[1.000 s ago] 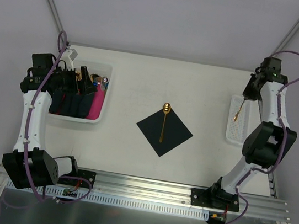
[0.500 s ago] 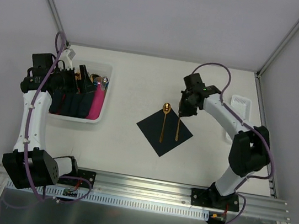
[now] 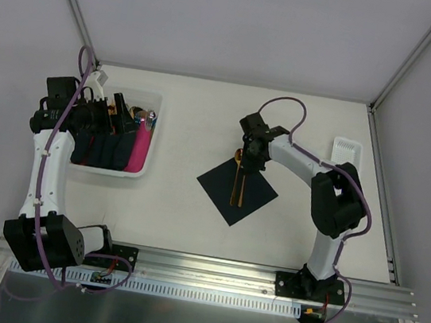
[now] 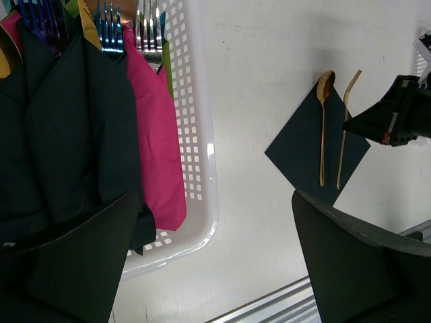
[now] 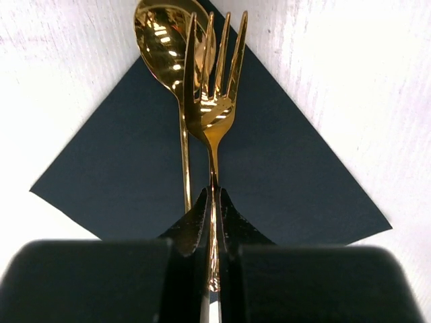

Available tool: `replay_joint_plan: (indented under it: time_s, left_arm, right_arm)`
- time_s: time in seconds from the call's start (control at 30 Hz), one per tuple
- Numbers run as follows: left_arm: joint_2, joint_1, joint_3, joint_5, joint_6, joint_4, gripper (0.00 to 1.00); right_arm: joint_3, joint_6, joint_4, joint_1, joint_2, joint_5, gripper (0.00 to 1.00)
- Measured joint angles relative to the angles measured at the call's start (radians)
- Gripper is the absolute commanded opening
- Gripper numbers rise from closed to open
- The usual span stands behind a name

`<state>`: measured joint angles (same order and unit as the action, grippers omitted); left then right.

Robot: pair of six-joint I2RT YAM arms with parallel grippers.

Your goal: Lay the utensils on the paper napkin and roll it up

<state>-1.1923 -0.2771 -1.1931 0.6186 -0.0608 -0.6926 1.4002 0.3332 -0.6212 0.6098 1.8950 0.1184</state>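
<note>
The fingers (image 5: pixel 195 225) of the right gripper (image 5: pixel 213 198) are pinched narrow on the thin handle of a gold fork (image 5: pixel 214 101). The fork's four tines point to twelve o'clock in the wrist view. Both it and the gold spoon (image 5: pixel 161 33) are mirror-bright and slim. The fork sits at the spoon's three o'clock side, with its tines overlapping the edge of the spoon's bowl. Whether the tines touch the paper is hard to tell.

The spoon lies on the napkin (image 3: pixel 223 191), a plain, near-black square set as a diamond mid-table (image 3: pixel 190 110). Its bowl is at the twelve o'clock corner and its handle runs toward six.

Well off at the napkin's nine o'clock, the left gripper (image 4: pixel 215 195) hangs over the white bin (image 4: pixel 202 134) with its fingers (image 4: pixel 74 262) spread wide, holding nothing. The bin holds dark folded napkins, a pink napkin (image 4: pixel 155 134) and upright cutlery.
</note>
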Motion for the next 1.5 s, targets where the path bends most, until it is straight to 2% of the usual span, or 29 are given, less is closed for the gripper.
replay_joint_plan:
  time_s: [1.0, 1.27, 1.5]
  left_arm:
    - [-0.018, 0.000, -0.003, -0.003, 0.000, 0.000, 0.99]
    - [-0.018, 0.000, -0.003, -0.003, 0.001, 0.000, 0.99]
    - [-0.018, 0.000, -0.003, 0.000, 0.016, 0.000, 0.99]
  right_arm:
    - [0.060, 0.007, 0.016, 0.016, 0.115, -0.003, 0.01]
    - [0.072, 0.018, 0.018, 0.016, 0.121, -0.006, 0.20]
    - [0.079, 0.026, 0.019, 0.016, 0.121, -0.020, 0.23]
